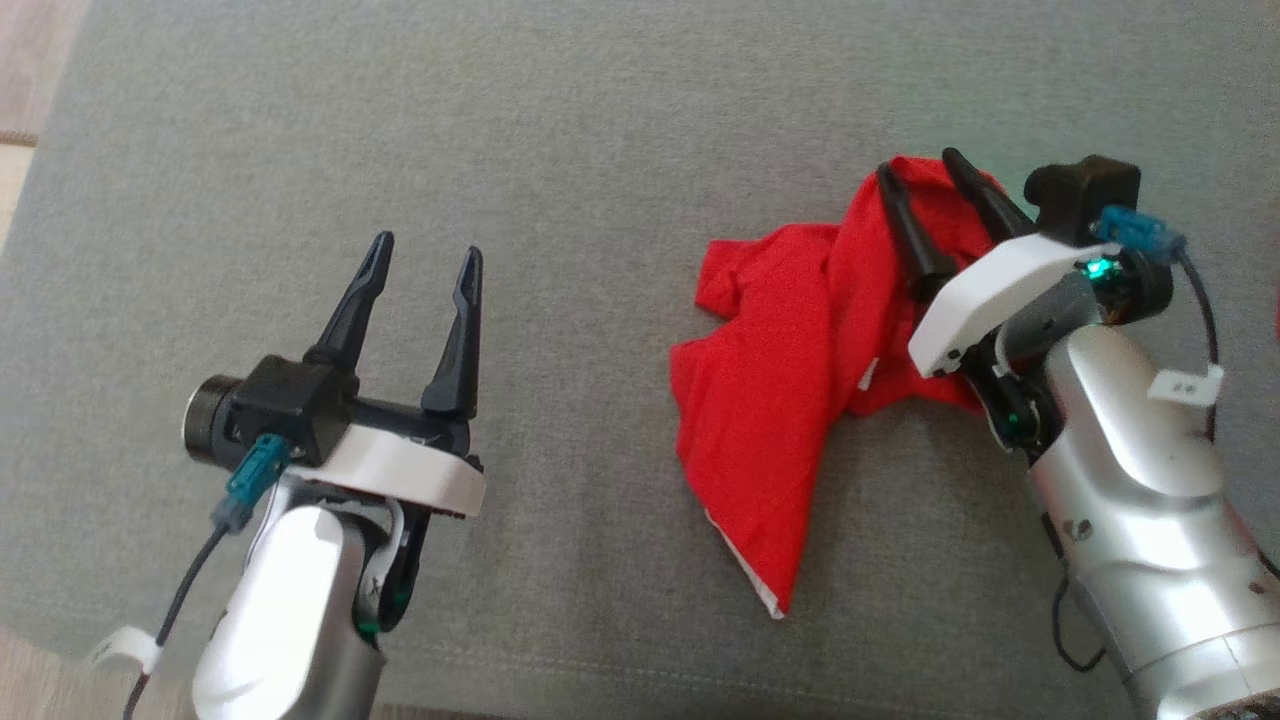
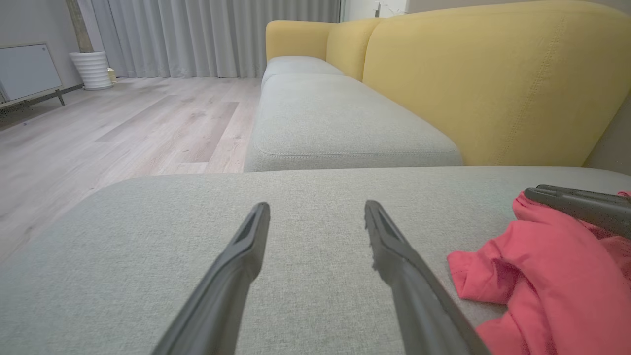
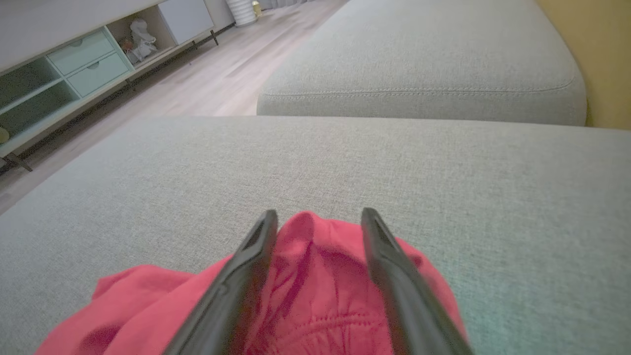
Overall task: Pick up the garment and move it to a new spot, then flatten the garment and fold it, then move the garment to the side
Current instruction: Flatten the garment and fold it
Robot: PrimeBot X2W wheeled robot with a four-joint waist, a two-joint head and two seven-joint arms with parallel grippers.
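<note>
The right gripper (image 1: pixel 918 163), fingers parted, overhangs the red garment (image 1: pixel 780 400).

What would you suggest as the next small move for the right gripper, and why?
Probably lift the right gripper straight up, clear of the garment: its fingers stand apart astride a raised fold, pinching nothing, and the garment lies bunched on the cushion, needing flattening. The left gripper hovers open, apart from the cloth.
</note>
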